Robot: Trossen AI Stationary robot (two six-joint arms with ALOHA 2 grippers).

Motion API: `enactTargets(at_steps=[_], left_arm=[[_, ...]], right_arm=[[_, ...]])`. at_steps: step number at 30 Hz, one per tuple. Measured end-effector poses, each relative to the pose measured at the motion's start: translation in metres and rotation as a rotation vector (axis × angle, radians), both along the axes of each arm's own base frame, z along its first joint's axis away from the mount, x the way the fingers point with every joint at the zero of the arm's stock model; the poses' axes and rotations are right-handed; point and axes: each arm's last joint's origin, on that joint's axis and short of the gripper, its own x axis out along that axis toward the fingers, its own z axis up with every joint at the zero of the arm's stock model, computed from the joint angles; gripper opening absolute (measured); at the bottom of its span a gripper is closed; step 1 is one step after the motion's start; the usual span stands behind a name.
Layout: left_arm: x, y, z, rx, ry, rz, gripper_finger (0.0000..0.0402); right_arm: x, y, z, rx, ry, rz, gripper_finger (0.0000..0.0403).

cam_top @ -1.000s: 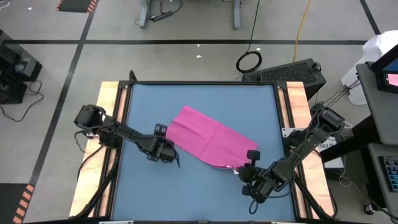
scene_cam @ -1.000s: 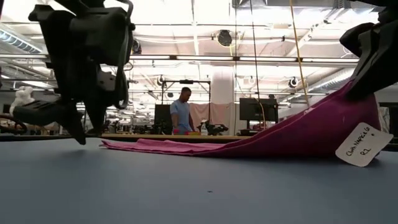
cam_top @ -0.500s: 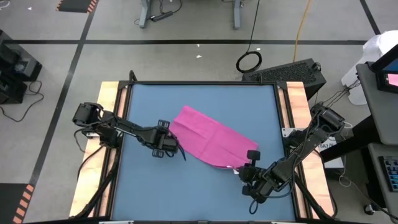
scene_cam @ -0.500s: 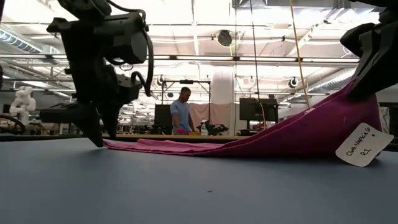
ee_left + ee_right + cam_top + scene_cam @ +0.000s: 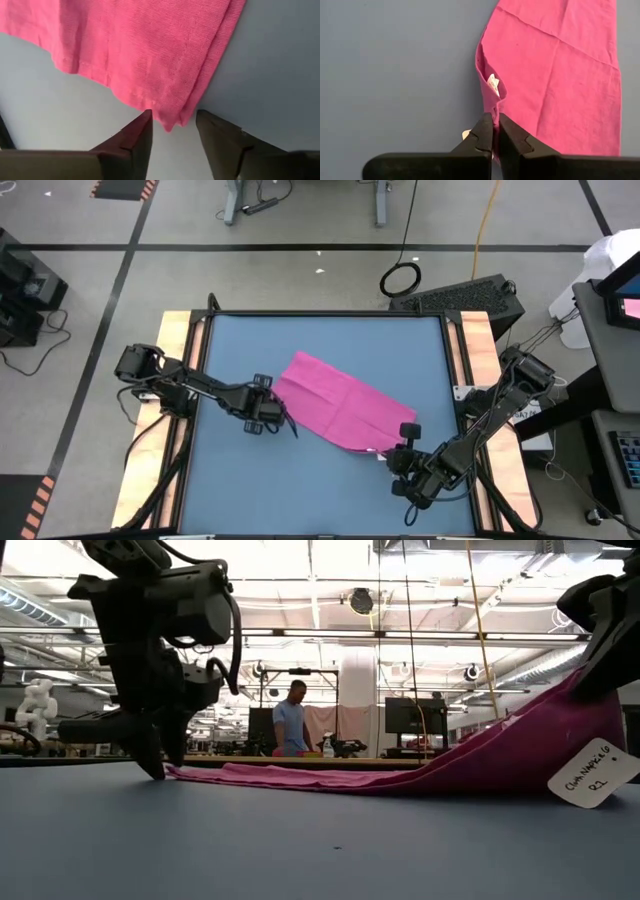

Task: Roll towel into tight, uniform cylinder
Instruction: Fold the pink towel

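The left claw (image 5: 283, 420) sits low at the left-hand corner of the thin magenta-pink rectangular cloth towel (image 5: 340, 408), with its two dark fingers (image 5: 135, 142) parted to a moderate gap. In the left wrist view the folded corner tip of the towel (image 5: 150, 60) lies in that gap, at the mouth of the claw (image 5: 172, 135); the fingers stand on either side of the corner and are not pressed onto it. In the low view the left claw (image 5: 150, 755) has its tips down at the blue counter (image 5: 320, 840) surface, at the towel's near end (image 5: 300, 777).

The towel lies spread across the middle of the blue counter (image 5: 240, 470), running diagonally from upper left to lower right in the high view. It is not rolled. A crease runs across it near its middle.

The right claw (image 5: 398, 448) is at the towel's lower right corner, fingers closed on the cloth edge. The right wrist view shows the claw (image 5: 495, 132) pinching a raised fold of the towel (image 5: 560, 85). The low view shows this end of the towel lifted off the counter, with a small white paper tag (image 5: 593, 772) bearing handwriting hanging from it.

A person (image 5: 293, 720) stands in the room beyond the counter.
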Motion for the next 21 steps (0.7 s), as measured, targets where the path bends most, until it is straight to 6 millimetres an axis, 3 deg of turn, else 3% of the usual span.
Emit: enactTargets(at_steps=[15,21], left_arm=[[0.008,0.001,-0.001,-0.046,-0.074,0.000,0.0011],[0.003,-0.010,0.001,-0.061,-0.073,0.025,0.0005]], right_arm=[[0.000,0.000,0.000,-0.004,0.003,0.008,0.0004],[-0.001,0.006,0.001,0.027,-0.018,0.028,0.0004]])
